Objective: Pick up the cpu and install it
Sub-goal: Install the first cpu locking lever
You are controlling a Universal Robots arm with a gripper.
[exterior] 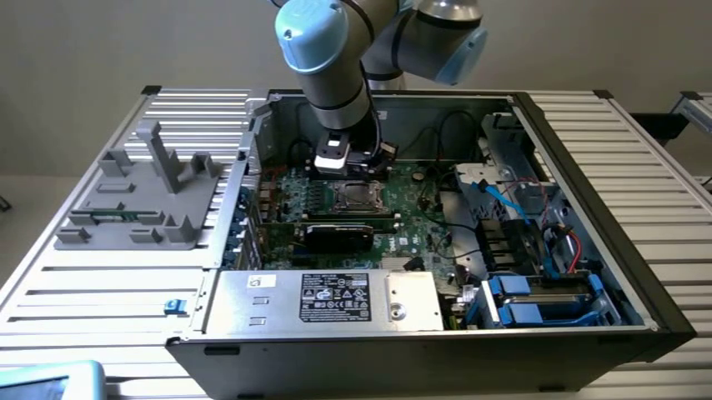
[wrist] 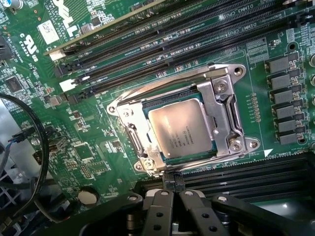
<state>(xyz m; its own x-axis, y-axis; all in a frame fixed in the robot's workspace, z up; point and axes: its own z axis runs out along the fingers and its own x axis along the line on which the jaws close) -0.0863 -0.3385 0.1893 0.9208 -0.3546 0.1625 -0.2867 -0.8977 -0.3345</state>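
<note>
The cpu (wrist: 181, 129), a flat square chip with a silver-beige metal top, lies in the socket (wrist: 224, 105) on the green motherboard (wrist: 98, 147), inside the socket's metal frame. In the exterior view the cpu (exterior: 356, 197) sits near the middle of the open computer case. My gripper (exterior: 338, 171) hangs just behind the socket, a little above the board. In the wrist view my gripper (wrist: 171, 186) is shut with its two fingers pressed together and nothing between them, right beside the socket's edge.
Long black memory slots (wrist: 162, 46) run along both sides of the socket. A black card (exterior: 337, 233) lies in front of it, and a silver power supply box (exterior: 323, 296) in front of that. Cables and blue drive bays (exterior: 534, 300) crowd the exterior view's right. A grey fixture (exterior: 145, 200) stands on the slatted table.
</note>
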